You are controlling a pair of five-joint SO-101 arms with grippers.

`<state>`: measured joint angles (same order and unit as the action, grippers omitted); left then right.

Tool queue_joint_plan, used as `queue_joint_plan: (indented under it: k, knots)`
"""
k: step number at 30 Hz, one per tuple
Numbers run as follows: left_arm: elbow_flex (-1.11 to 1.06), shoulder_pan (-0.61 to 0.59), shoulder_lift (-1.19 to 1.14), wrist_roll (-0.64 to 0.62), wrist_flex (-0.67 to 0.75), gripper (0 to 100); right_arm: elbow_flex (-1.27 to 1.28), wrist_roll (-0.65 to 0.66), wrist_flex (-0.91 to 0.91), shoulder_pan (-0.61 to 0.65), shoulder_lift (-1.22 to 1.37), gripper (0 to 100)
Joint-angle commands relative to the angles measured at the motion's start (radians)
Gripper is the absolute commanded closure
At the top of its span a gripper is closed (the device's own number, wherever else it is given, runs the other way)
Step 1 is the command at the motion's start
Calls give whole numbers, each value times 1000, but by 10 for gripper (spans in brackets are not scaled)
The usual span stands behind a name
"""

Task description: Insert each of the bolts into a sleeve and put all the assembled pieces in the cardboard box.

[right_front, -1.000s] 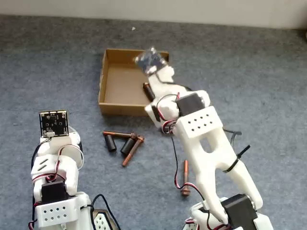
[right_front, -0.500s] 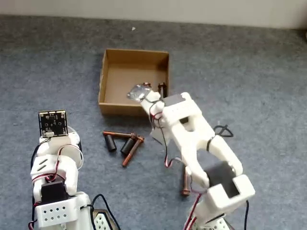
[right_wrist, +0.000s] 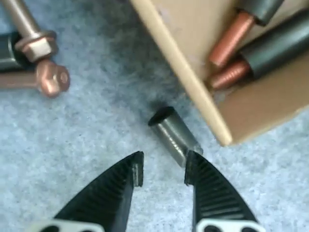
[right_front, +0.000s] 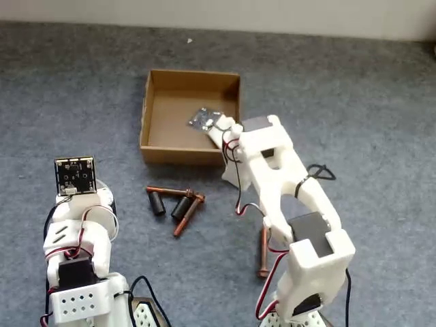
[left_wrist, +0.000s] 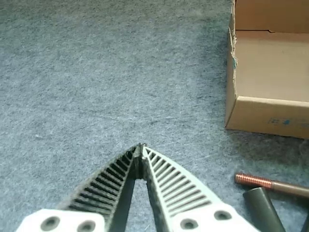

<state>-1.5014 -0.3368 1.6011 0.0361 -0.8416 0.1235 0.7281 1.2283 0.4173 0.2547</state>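
1. my right claw (right_wrist: 164, 169) is open part way and holds nothing. it hangs low over the grey carpet (right_front: 354, 102), by the lower right corner of the cardboard box (right_front: 177, 154) in the high view.
2. a loose sleeve (right_wrist: 173, 133) lies on the carpet just beyond the fingertips and off centre. its near end sits right by one finger; i cannot tell whether they touch.
3. the sleeve's long axis runs slantwise to the line across the jaws. its open far end points away towards two bolt heads (right_wrist: 52, 77). i judge that i need a small sideways shift and a wrist twist so the fingers close across the barrel.
4. the box wall is just beside the sleeve. inside the box, two assembled pieces (right_wrist: 275, 43) lie side by side with copper threads showing.
5. farther out, a cluster of bolts and sleeves (right_front: 178, 202) sits left of centre in the high view. a single bolt (right_front: 263, 248) lies lower right of centre.
6. my left claw (left_wrist: 141, 150) is closed on nothing, at the lower left, well apart from this sleeve. the right arm is nearer, so this pick is its job.
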Motion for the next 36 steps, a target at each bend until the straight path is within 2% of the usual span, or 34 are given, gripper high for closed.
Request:
queue_joint_plan:
  k: [1,7,14,23,25,32,36]
  knots:
    - [2,-12,7,6,20,994,-68,12,19,-21,-4,855]
    - [1,-10,7,6,20,994,-74,12,21,-16,64,769]
    - [1,-10,7,6,20,994,-116,28,19,-18,71,766]
    - [1,-8,7,6,20,994,-58,48,-120,-4,127,768]
    - [1,-8,7,6,20,994,-58,49,-120,-4,163,792]
    - [1,-7,7,6,20,994,-56,51,-88,-4,188,982]
    - [1,-7,7,6,20,994,-58,46,15,10,94,992]
